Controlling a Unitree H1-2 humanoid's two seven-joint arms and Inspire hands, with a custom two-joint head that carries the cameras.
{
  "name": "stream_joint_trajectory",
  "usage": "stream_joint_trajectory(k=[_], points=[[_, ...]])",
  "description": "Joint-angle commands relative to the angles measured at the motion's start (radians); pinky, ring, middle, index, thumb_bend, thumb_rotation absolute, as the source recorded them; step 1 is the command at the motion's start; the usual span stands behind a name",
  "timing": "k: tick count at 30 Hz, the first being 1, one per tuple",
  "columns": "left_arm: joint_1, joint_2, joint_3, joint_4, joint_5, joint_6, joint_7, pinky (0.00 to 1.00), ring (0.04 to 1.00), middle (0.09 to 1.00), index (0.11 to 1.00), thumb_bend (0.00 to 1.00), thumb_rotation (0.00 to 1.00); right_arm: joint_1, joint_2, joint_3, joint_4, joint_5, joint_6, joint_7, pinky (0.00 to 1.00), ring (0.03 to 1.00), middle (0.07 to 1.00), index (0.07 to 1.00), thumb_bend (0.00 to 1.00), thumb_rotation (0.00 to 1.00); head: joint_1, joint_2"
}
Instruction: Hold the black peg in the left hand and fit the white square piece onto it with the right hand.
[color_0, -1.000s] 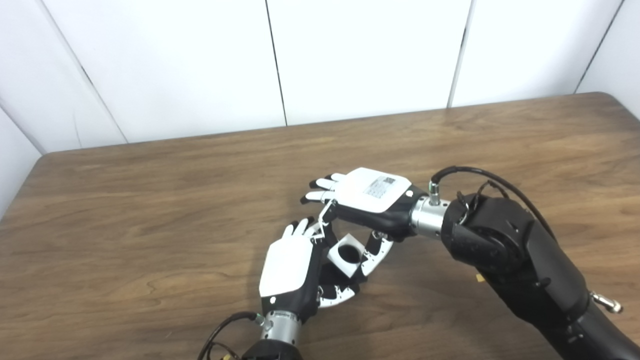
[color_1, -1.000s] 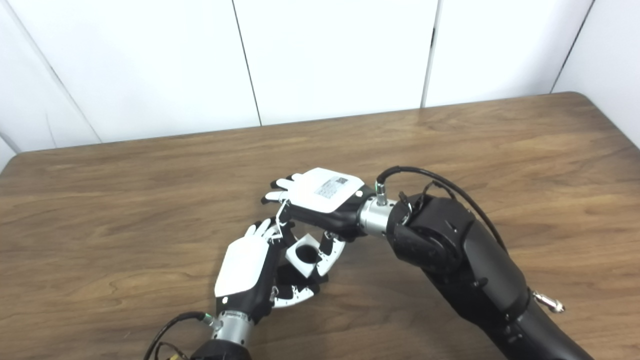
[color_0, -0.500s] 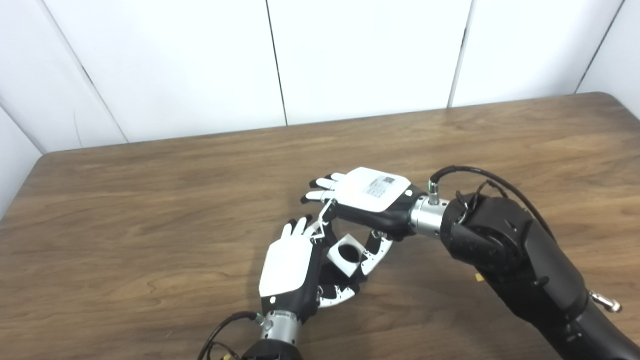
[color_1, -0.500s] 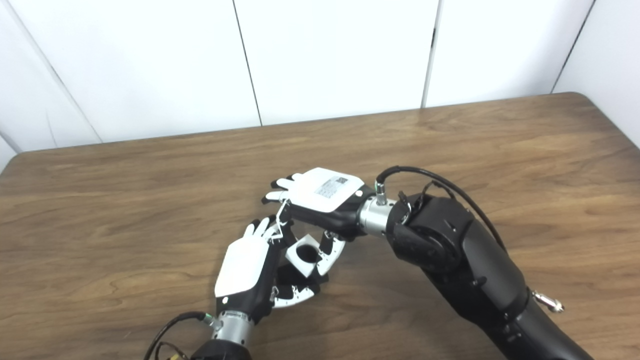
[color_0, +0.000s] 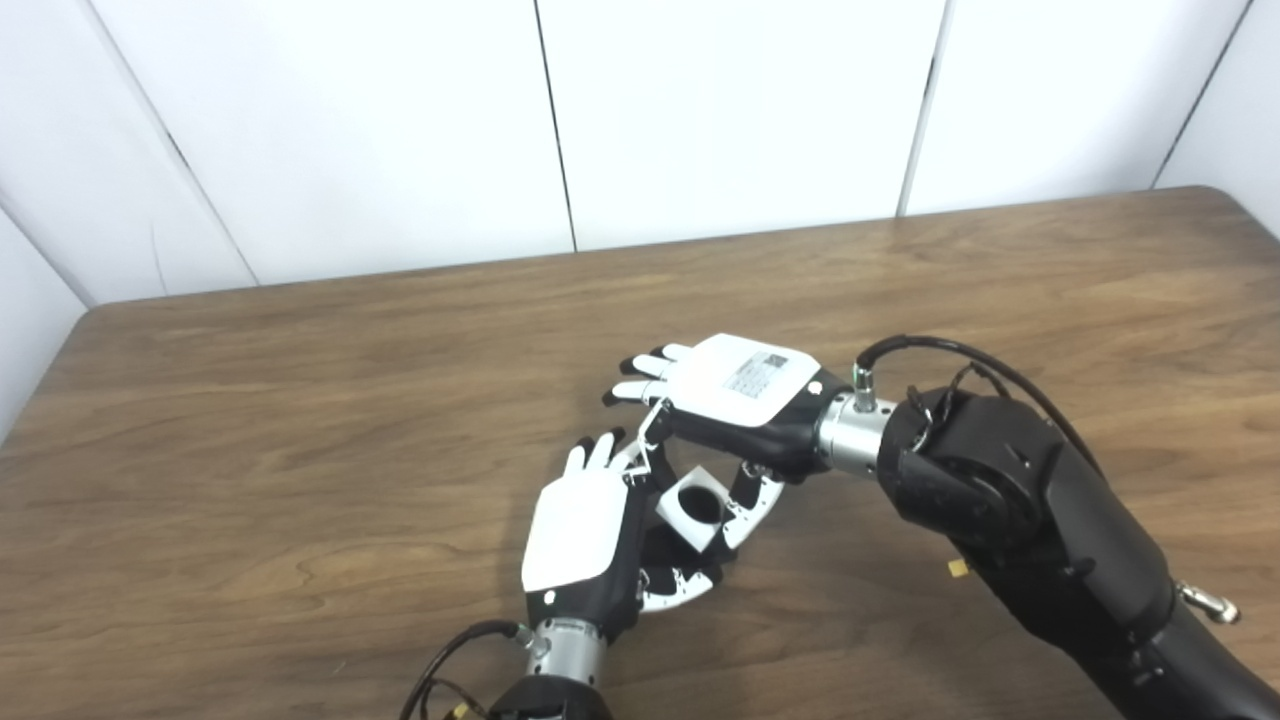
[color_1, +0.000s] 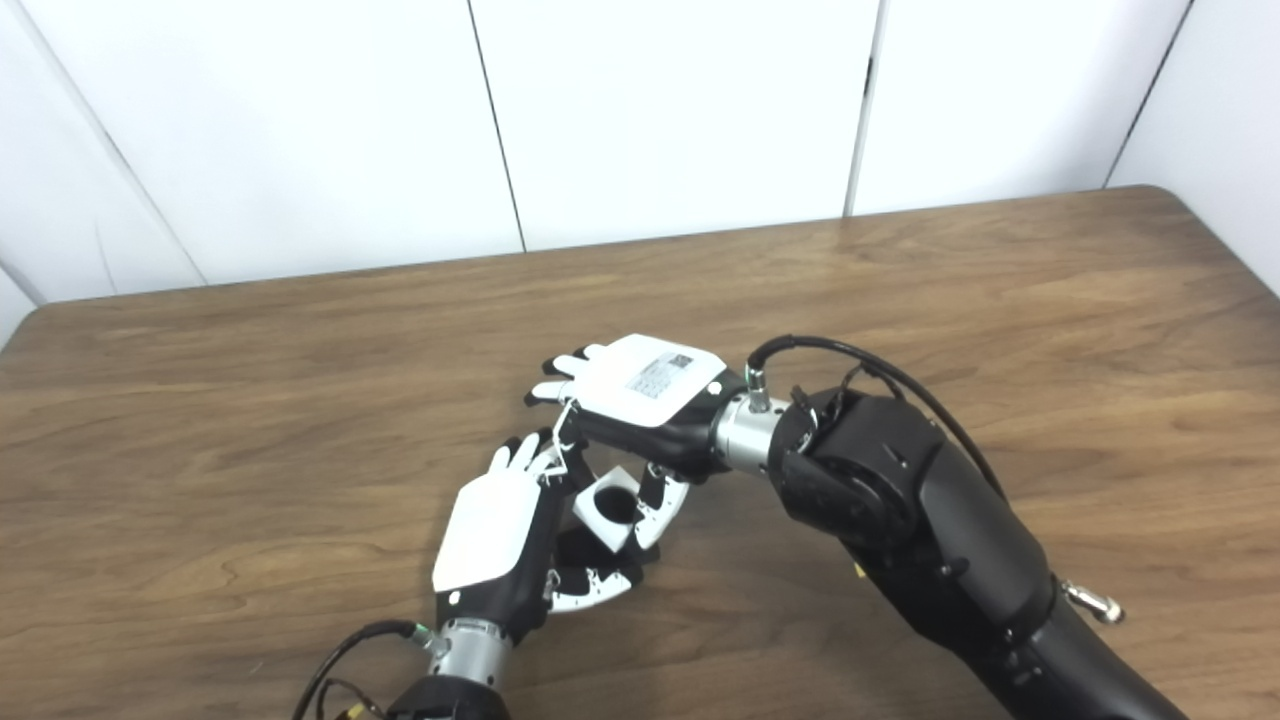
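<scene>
Overall, table (color_0: 300, 400): wide bare wood lies to the left, right and rear of the hands; rear edge meets the white wall panels (color_0: 740, 110).
Right hand (color_0: 745, 395): palm down above the block, thumb curled against its right side (grip uncertain).
Left hand (color_0: 585, 530): near the front edge, fingers curled beneath the block, apparently clamped on something dark.
White square piece (color_0: 690, 510): between both hands, its round hole facing up.
Black peg: not distinguishable, hidden inside the left hand.
View difference: right eye view shows more table at far right.

A label on the right hand (color_0: 740, 385) is too small to read.
</scene>
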Motion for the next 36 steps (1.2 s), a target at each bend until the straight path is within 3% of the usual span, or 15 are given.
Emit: stream_joint_trajectory(k=[1,23,36], points=[[0.005,-0.016,-0.029,0.036,0.022,0.002,-0.025,0.99,0.966,0.885,0.492,0.52,0.08,-0.025,-0.007,0.009,-0.004,-0.008,-0.007,0.02,1.0,1.0,0.94,0.492,0.52,0.15,0.0,0.001],[0.001,-0.024,-0.029,0.036,0.006,0.015,-0.019,0.99,0.971,0.881,0.492,0.52,0.08,-0.014,-0.029,0.04,0.022,-0.058,-0.071,0.007,0.93,1.0,0.937,0.492,0.52,0.15,0.002,0.005],[-0.004,-0.03,-0.039,0.053,0.011,0.023,-0.024,0.99,0.972,0.888,0.492,0.52,0.08,-0.012,-0.017,0.044,0.004,-0.049,-0.059,0.019,0.93,1.0,0.92,0.492,0.52,0.15,0.004,0.01]])
